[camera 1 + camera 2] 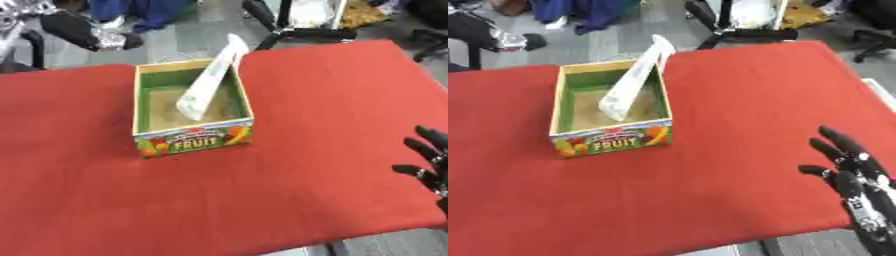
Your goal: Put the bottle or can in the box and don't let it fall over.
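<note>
- The bench (332, 100), under its red cloth, takes up nearly all I can see from the head camera; nothing stands on it but the box, and the cloth lies flat around it.
- The box (612, 140) sits on my left half of the bench, well apart from my hand; it is an open crate with green inner walls, a pale floor and a fruit label on the near face.
- Inside it is the bottle (210, 82), a white one; it is not upright; its lower end rests on the box floor near the middle and its top leans out over the far right rim, so I judge it propped against that wall rather than standing.
- My right hand (852, 170) rests near the lower right corner, over the bench edge, fingers straight and spread, gripping nothing; my left hand shows at the top left in both views.
- Step in hand, as I read it: the bottle is in the box, so the placing is done, but the "don't let it fall over" part looks unmet or at best doubtful.
- The next move, if I make one, calls for reaching across to the box, closing the fingers round the bottle's upper part above the rim and tipping it upright without dragging the box along; a nudge could slide its base and lay it flat.
</note>
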Tool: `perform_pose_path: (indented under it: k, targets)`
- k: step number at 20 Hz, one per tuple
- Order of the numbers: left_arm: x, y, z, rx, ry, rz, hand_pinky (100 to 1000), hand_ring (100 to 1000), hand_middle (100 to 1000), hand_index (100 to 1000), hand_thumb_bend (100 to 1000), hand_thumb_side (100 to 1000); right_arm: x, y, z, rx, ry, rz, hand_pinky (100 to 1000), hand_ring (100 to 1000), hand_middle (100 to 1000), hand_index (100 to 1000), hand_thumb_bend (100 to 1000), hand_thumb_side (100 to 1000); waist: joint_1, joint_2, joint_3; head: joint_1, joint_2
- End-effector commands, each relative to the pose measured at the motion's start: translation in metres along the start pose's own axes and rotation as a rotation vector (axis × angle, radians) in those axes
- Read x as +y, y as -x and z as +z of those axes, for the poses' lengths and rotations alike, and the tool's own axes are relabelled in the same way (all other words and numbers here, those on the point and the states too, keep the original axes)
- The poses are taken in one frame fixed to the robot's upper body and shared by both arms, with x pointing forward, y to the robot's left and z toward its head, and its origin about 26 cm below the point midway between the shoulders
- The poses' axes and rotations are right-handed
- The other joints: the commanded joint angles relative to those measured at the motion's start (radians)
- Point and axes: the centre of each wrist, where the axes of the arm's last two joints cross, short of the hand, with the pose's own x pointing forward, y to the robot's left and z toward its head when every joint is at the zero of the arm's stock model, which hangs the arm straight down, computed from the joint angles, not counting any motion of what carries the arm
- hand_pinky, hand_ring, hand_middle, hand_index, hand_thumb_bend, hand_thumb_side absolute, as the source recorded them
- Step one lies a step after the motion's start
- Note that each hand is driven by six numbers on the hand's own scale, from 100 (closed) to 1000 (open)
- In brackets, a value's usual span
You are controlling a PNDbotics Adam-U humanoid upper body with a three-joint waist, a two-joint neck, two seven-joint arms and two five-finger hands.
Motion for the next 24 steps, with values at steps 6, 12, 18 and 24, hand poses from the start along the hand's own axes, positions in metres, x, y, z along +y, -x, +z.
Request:
perform_pose_path:
  k: [6, 12, 18, 24]
  targets:
    - [-0.002, -0.018, 0.075, 0.078, -0.400, 0.218, 736, 664, 582, 792, 413, 624, -0.002, -0.006, 0.002, -0.013, 0.019, 0.024, 787, 1000, 1000, 973, 100, 550, -0.021, -0.006, 0.048, -0.019, -0.008]
    - [-0.074, -0.029, 0.108, 0.276, -0.692, 0.461, 713, 631, 551, 766, 388, 606, 0.001, -0.003, 0.006, -0.003, 0.020, 0.015, 787, 1000, 1000, 973, 100, 550, -0.039, -0.011, 0.082, -0.008, 0.000]
    - [-0.128, -0.036, 0.109, 0.442, -0.825, 0.645, 697, 609, 530, 742, 363, 612, 0.002, -0.001, 0.011, 0.008, 0.019, 0.007, 787, 1000, 1000, 973, 100, 549, -0.053, -0.021, 0.105, 0.012, 0.012]
    - [-0.153, -0.038, 0.096, 0.486, -0.888, 0.757, 696, 608, 528, 740, 361, 616, 0.003, 0.000, 0.012, 0.008, 0.012, 0.000, 787, 1000, 1000, 973, 100, 547, -0.064, -0.025, 0.123, 0.025, 0.023]
